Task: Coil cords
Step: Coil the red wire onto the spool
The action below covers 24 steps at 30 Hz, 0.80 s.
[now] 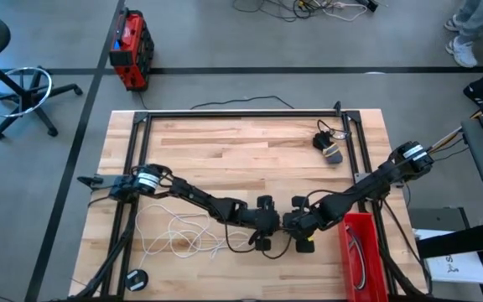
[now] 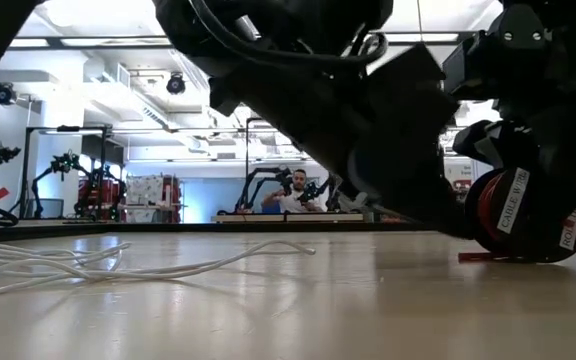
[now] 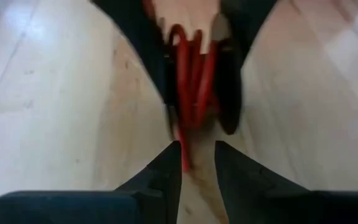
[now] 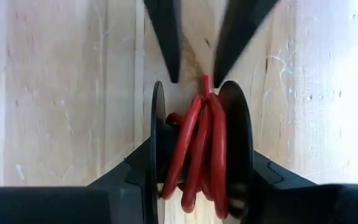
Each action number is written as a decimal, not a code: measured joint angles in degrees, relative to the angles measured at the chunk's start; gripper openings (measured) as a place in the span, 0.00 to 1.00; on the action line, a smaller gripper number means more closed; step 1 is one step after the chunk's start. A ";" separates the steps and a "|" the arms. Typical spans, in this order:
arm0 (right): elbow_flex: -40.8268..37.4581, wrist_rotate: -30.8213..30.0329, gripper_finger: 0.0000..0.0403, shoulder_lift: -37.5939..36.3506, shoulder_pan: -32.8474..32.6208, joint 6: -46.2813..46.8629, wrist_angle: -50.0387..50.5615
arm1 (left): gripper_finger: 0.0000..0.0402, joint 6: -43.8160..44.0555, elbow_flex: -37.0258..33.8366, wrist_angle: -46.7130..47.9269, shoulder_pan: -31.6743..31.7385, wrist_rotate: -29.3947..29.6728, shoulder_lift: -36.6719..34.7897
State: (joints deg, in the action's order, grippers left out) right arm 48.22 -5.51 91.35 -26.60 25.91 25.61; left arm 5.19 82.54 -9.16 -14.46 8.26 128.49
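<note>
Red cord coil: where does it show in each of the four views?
High view: hidden under the two hands meeting at bottom centre.
Low view: coiled red cord on a dark spool, right side, on the table.
Left wrist view: red loops beyond the left hand.
Right wrist view: red loops inside the right hand.
Shared landmark: light wooden tabletop.

red cord (image 4: pixel 201 149) | white cord (image 1: pixel 174 231) (pale) | light striped wood table (image 1: pixel 241 151) | red bin (image 1: pixel 363 252)

Bright, even overhead light fills the room. The low view is backlit, with arms in silhouette. The left wrist view is blurred.
</note>
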 joint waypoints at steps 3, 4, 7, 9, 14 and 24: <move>-0.02 0.02 0.33 0.02 0.01 0.00 0.02 | 0.19 0.37 -0.68 -2.77 -0.27 0.39 0.62; -0.06 -0.01 0.33 0.02 0.01 0.01 0.00 | 0.18 0.83 -0.76 -4.30 -0.33 1.95 1.12; -0.06 -0.01 0.33 0.04 0.08 0.02 0.02 | 0.16 2.60 -1.06 -6.83 -0.25 4.57 3.35; -0.08 -0.03 0.33 0.07 0.01 0.02 -0.04 | 0.15 2.82 -0.96 -8.33 -0.22 4.32 4.48; -0.11 0.14 0.33 0.07 0.01 0.01 -0.08 | 0.09 2.86 -0.64 -9.50 -0.24 5.29 6.67; -0.21 0.19 0.33 -1.61 0.03 0.12 3.78 | 0.00 2.27 -0.33 -2.11 -0.18 4.03 5.54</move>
State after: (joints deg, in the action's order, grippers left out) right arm 48.01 -5.33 89.74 -26.57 26.03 29.38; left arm 7.46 82.21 -11.27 -14.63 12.29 134.03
